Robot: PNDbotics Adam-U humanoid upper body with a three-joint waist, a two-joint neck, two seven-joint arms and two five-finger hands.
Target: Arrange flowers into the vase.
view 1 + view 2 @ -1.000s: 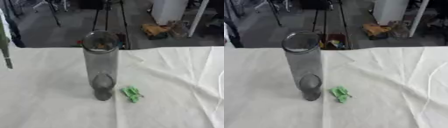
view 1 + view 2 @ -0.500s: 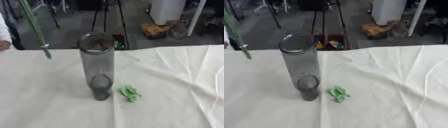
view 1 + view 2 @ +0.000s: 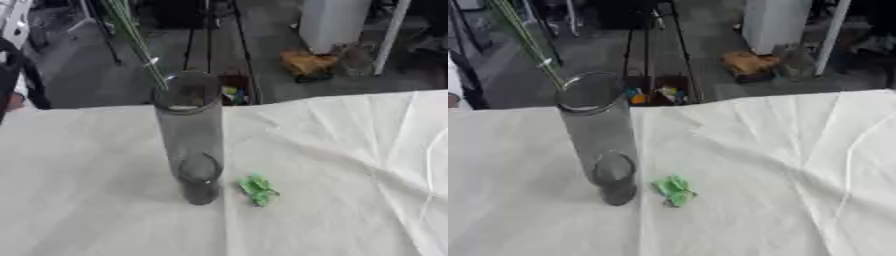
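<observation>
A tall smoky glass vase (image 3: 194, 135) stands upright on the white tablecloth (image 3: 332, 165), left of centre. Thin green flower stems (image 3: 138, 41) slant down from the top edge, and their lower ends hang just at the vase's rim on its left side. The flower heads and whatever holds the stems are out of frame above. A small bunch of green leaves (image 3: 258, 189) lies on the cloth just right of the vase's base. Part of my left hand shows at the left edge of the left eye view.
The cloth has folds and creases on the right side (image 3: 842, 150). Beyond the table's far edge are a tripod's legs (image 3: 214, 40), a white cabinet (image 3: 337, 22) and clutter on the floor. A dark object (image 3: 10, 75) sits at the left edge.
The green stems have swung from the far left toward the vase, and their tips now reach its rim. The view has shifted slightly.
</observation>
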